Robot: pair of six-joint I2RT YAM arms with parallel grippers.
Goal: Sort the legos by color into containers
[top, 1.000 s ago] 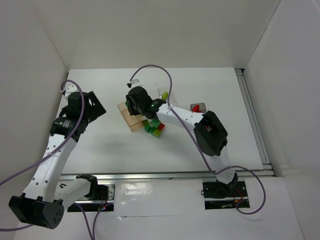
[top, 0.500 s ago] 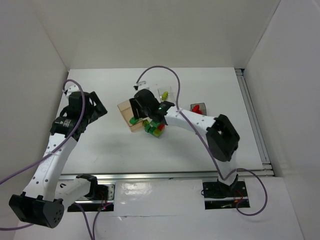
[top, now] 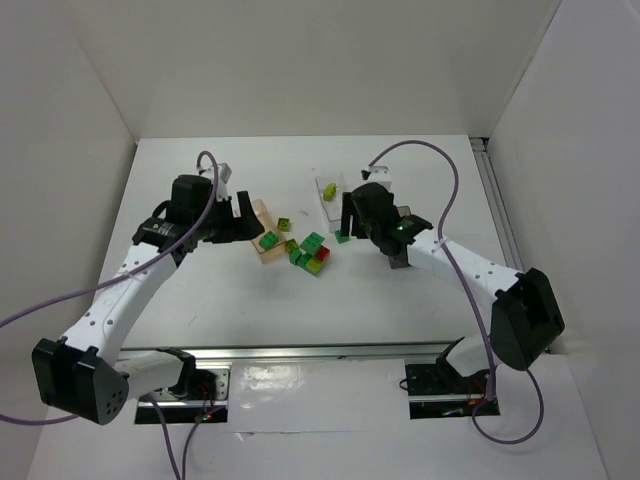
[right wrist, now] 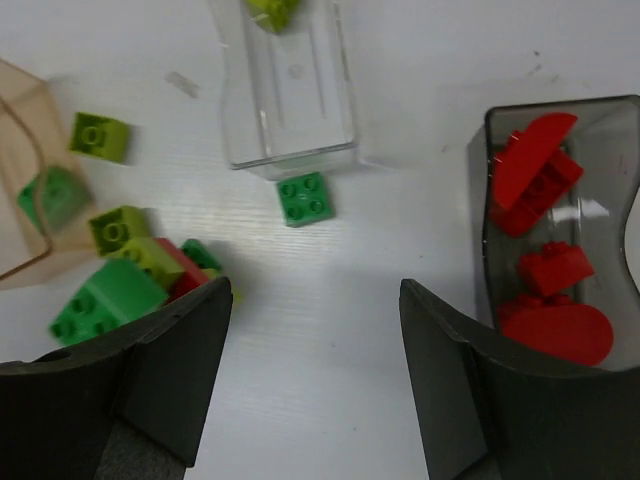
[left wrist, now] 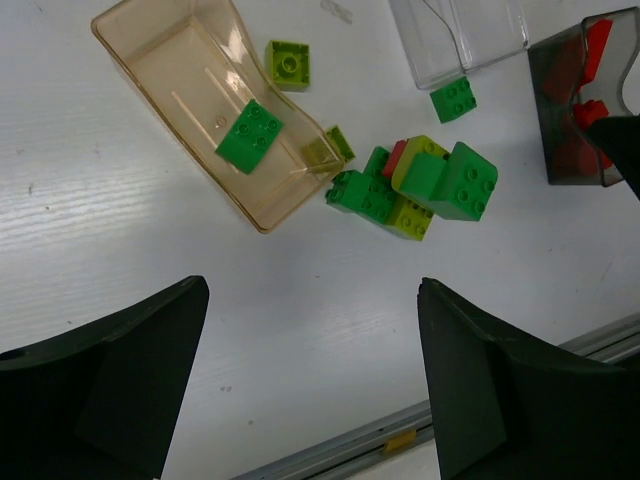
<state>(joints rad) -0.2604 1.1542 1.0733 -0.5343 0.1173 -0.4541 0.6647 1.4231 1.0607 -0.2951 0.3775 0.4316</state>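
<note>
The peach tray (left wrist: 170, 60) holds one dark green lego (left wrist: 250, 137). A lime lego (left wrist: 288, 63) lies just outside its rim. A heap of green, lime and red legos (left wrist: 425, 188) sits to the tray's right. My left gripper (left wrist: 312, 288) hovers open and empty over bare table near the peach tray (top: 262, 252). In the clear tray (right wrist: 300, 100) lies a lime lego (right wrist: 272, 10), and a green lego (right wrist: 305, 198) lies at its near end. The reddish tray (right wrist: 482, 230) holds red legos (right wrist: 535, 175). My right gripper (right wrist: 315, 288) is open and empty between the heap and the reddish tray.
White walls close in the table on the left, back and right. A metal rail (top: 350, 350) runs along the near edge. Purple cables (top: 430, 160) loop above both arms.
The right gripper opened, left the green lego in the peach tray and moved right towards the clear tray. The left arm swung in from the far left to the peach tray.
</note>
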